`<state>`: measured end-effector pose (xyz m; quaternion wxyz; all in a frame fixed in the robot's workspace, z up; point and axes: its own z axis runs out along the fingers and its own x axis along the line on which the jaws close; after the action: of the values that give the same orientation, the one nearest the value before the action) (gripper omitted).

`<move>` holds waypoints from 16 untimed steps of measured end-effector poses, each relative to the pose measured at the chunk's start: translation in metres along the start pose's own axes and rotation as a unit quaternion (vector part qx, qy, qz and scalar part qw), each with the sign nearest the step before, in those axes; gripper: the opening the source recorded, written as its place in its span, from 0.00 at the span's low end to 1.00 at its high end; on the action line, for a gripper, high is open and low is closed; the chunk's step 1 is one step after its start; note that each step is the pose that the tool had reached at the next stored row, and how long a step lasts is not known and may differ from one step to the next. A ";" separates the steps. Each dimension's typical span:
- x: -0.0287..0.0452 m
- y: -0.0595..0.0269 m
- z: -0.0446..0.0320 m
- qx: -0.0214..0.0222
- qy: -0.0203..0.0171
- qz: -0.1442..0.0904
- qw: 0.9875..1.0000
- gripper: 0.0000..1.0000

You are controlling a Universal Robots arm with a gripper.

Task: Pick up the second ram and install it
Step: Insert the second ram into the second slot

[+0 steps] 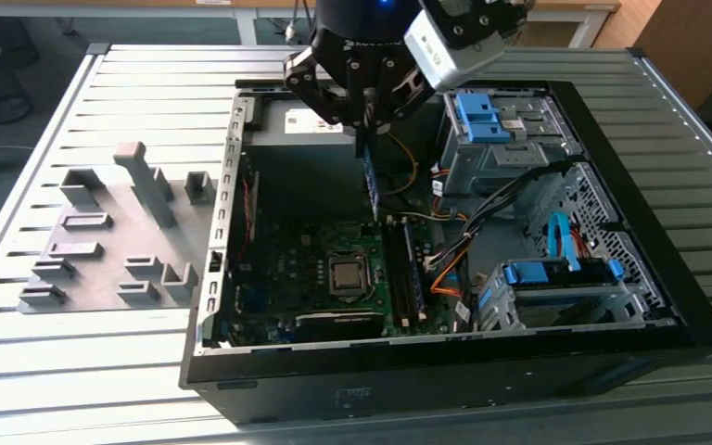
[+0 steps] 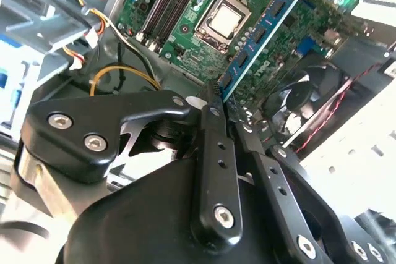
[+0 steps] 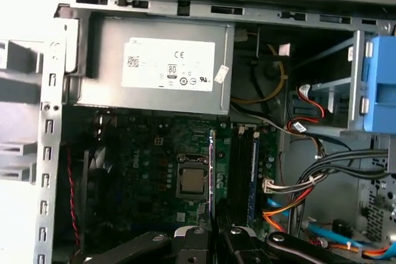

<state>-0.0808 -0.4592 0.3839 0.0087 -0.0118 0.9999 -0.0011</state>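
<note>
My gripper (image 1: 363, 125) hangs over the open computer case (image 1: 653, 278) and is shut on the second ram (image 1: 370, 181), a thin blue stick held on edge with its length roughly level. The stick is in the air above the motherboard (image 1: 294, 269), just beside the processor socket (image 1: 346, 273) and apart from the board. In the second wrist view the ram (image 2: 263, 32) runs out from the black fingers (image 2: 213, 128) over the board. In the first wrist view I see it edge-on (image 3: 211, 165), beside the black memory slots (image 3: 238, 165).
Another blue stick (image 3: 252, 180) sits upright in the outer slot. The power supply (image 3: 154, 66) fills the far end of the case. Blue drive brackets (image 1: 480, 116) and cable bundles (image 1: 455, 260) lie at the exterior view's right. A grey holder tray (image 1: 108, 250) rests on the slatted table.
</note>
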 end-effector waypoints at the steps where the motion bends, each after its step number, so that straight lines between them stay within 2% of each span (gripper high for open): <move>1: 0.0000 0.0000 0.0000 0.000 0.000 0.003 1.000 0.15; 7: -0.0014 0.0000 0.0007 0.000 0.000 0.005 1.000 0.15; 11: -0.0118 -0.0002 0.0037 0.000 0.000 0.004 1.000 0.15; 16: -0.0214 -0.0004 0.0103 0.000 0.000 -0.003 1.000 0.15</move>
<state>-0.0593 -0.4591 0.3740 0.0087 -0.0147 0.9999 -0.0012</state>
